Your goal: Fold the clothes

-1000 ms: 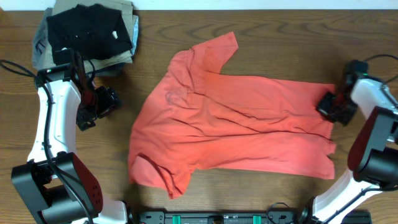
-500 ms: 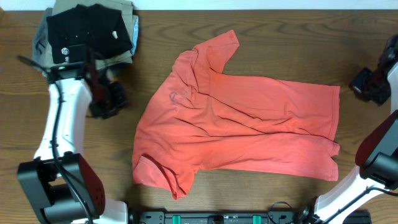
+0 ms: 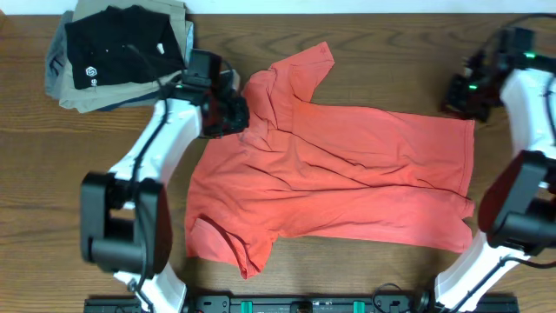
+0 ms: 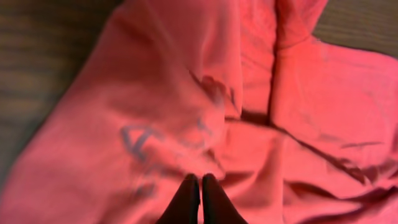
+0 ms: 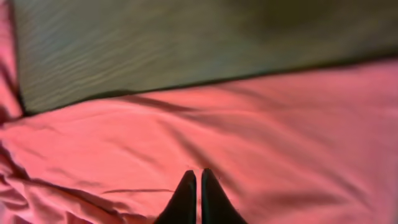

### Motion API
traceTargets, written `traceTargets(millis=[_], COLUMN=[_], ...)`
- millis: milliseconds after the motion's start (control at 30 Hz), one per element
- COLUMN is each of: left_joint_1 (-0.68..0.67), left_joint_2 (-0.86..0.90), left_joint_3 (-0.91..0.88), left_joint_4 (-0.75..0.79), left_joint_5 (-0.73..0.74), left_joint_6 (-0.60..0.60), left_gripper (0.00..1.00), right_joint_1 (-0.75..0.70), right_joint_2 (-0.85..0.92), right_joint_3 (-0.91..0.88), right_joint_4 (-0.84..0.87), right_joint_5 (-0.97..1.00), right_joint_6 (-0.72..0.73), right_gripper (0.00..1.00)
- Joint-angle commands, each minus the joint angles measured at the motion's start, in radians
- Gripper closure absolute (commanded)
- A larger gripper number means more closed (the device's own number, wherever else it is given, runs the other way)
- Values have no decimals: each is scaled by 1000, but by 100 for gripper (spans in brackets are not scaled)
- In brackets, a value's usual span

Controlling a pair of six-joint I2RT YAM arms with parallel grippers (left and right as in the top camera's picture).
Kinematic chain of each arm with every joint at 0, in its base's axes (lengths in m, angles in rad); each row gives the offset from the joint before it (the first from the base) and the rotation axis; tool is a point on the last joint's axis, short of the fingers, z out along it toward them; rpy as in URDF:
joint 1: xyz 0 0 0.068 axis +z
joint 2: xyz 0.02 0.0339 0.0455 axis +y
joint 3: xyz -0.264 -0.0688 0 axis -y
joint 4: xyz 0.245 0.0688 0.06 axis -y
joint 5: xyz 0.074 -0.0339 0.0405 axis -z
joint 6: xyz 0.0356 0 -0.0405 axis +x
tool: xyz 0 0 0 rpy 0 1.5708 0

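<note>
One coral-red T-shirt [image 3: 347, 174] lay spread and wrinkled across the counter [image 3: 365, 52]. Of two pincers, the left pincer [image 4: 200, 180] was closed over its lettered chest and the right pincer [image 5: 198, 175] closed over its hem; neither visibly gripped cloth. One folded pile [image 3: 122, 43] sat in the far-left corner.

t-shirt [image 3: 347, 174] spread on table [image 3: 35, 156]; folded stack [image 3: 122, 43] at far left corner

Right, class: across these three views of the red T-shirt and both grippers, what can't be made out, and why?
- T-shirt lettering, left wrist view: blurred, unreadable.
- Left gripper, left wrist view: shut, but any pinched cloth is lost in blur.
- Right gripper, overhead: fingertips hidden under its own body.
- Garments beneath the black shirt, overhead: mostly covered.
</note>
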Motion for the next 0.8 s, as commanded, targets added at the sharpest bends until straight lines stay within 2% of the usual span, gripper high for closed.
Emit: traceTargets(millis=[0, 167, 367, 500, 767], left_joint_1=[-1, 3, 4, 13, 35], left_joint_2=[57, 135, 172, 172, 172], left_joint_3=[-6, -6, -6, -6, -6], left_joint_4=[35, 79, 77, 78, 71], left_joint_5=[2, -11, -164, -195, -370], left_joint_6=[-13, -13, -13, -13, -35], left_gripper=[93, 94, 94, 94, 94], right_joint_1=[71, 137, 146, 134, 112], right_joint_2=[0, 0, 2, 4, 4], right_joint_3=[-46, -130, -227, -283, -317], right_joint_4=[31, 110, 181, 207, 220], right_joint_5=[72, 149, 182, 239, 279], right_joint_6=[32, 92, 107, 126, 126], right_gripper=[94, 93, 94, 96, 97])
